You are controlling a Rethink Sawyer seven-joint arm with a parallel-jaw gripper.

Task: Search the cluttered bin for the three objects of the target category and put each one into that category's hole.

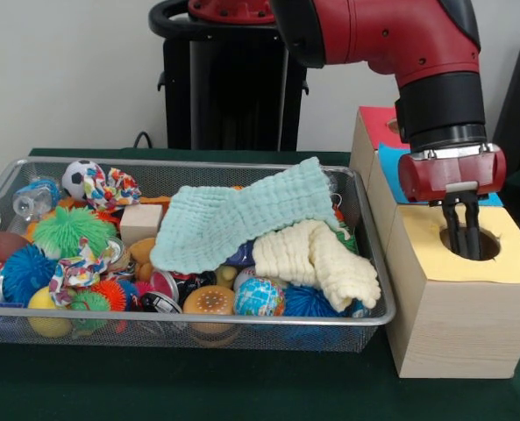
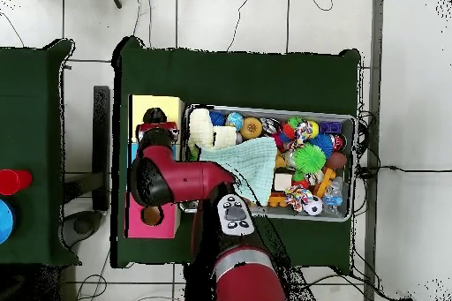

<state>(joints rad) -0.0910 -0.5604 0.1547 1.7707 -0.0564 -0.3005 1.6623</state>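
My gripper (image 1: 462,232) hangs at a tilt over the yellow-topped section of the wooden box (image 1: 514,259), its tips dipping into the round hole (image 1: 486,248). The two fingers are closed together and I see nothing between them. In the overhead view the red wrist (image 2: 156,130) is just beside that hole on the yellow section (image 2: 150,106). The wire bin (image 1: 181,321) left of the box is full of toys. A mint cloth (image 1: 242,215) and a cream cloth (image 1: 316,259) drape over its right half and hide what lies under them.
The bin holds a soccer ball (image 1: 80,175), green spiky ball (image 1: 67,230), wooden block (image 1: 141,224), globe ball (image 1: 260,298), burger toy (image 1: 209,303) and a plastic bottle (image 1: 33,197). The box has a blue section (image 1: 391,158) and a red one (image 1: 378,123) behind.
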